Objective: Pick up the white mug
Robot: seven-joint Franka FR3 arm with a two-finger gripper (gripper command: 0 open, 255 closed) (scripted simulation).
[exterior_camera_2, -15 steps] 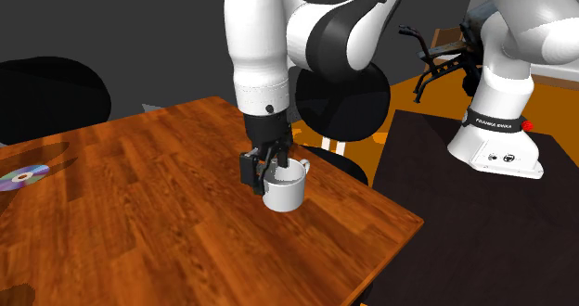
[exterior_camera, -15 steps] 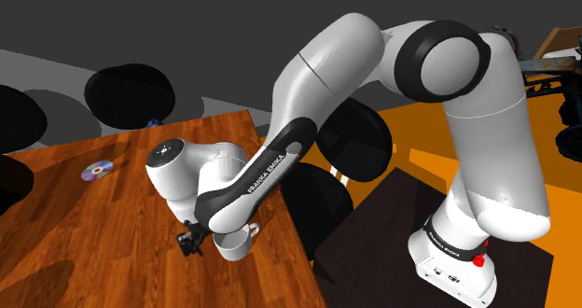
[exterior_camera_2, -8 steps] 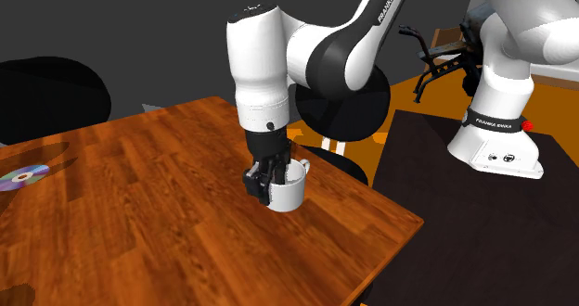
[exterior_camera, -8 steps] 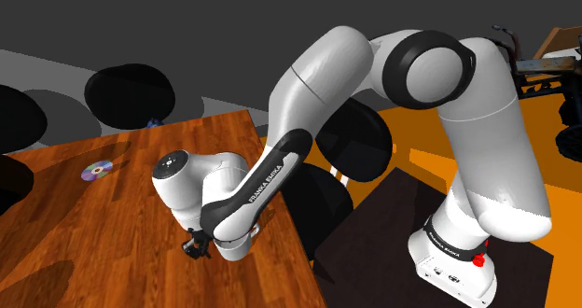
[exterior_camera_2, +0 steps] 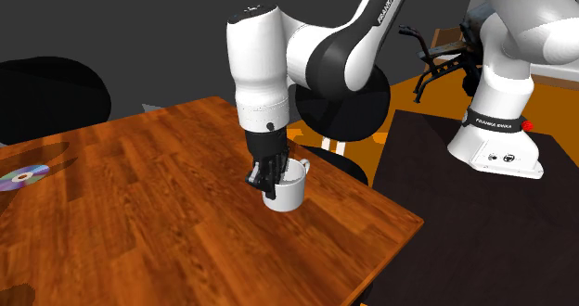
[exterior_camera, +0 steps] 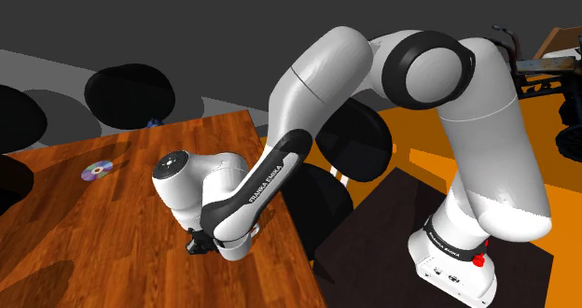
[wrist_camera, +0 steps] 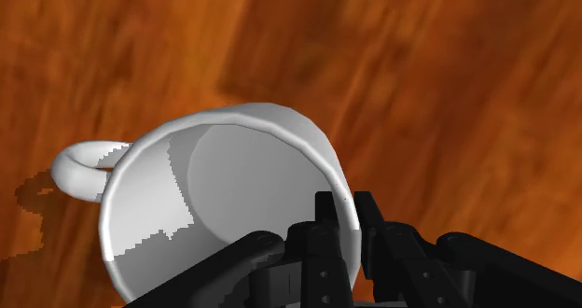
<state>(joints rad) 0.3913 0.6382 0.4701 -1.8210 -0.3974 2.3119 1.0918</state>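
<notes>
The white mug (exterior_camera_2: 289,194) stands upright on the wooden table (exterior_camera_2: 139,221), near the edge that faces the stand. My black gripper (exterior_camera_2: 264,177) comes down from above and is shut on the mug's rim, on the side away from its handle (exterior_camera_2: 304,166). In the wrist view the gripper (wrist_camera: 350,230) clasps the mug's (wrist_camera: 224,185) wall, one finger inside the cup and one outside; the handle (wrist_camera: 79,166) sticks out on the far side. In the shoulder view the forearm hides part of the mug, and the gripper (exterior_camera: 197,245) shows just above the table (exterior_camera: 75,231).
A shiny disc (exterior_camera: 96,171) lies on the table far from the mug, also seen as a disc (exterior_camera_2: 25,176) in the second exterior view. Dark round chairs (exterior_camera: 131,91) stand around the table. The black stand (exterior_camera_2: 464,221) sits close beyond the table's edge, on an orange floor.
The gripper came down over the mug's rim and its fingers went from wide apart to shut on the wall. The mug stayed in place on the table.
</notes>
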